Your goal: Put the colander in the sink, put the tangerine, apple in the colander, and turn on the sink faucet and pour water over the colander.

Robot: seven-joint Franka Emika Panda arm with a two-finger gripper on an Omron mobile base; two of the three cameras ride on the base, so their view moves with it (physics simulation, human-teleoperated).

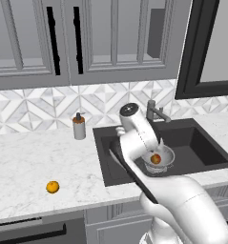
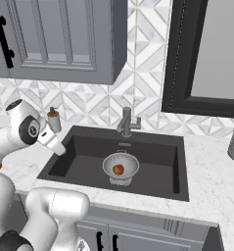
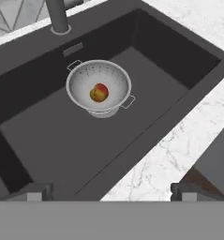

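Spread wide apart, the tool's dark fingertips are seen above the dark grey rectangular sink; inside, a round silver perforated metal colander holds a red, yellow-green apple, seemingly centred.

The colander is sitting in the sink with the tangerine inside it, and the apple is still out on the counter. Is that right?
Not quite: the fruits are swapped. The red and yellow-green apple is the one inside the colander, which does sit in the sink, as the hand view shows. The orange tangerine is the one out on the counter, seen in the left base view.
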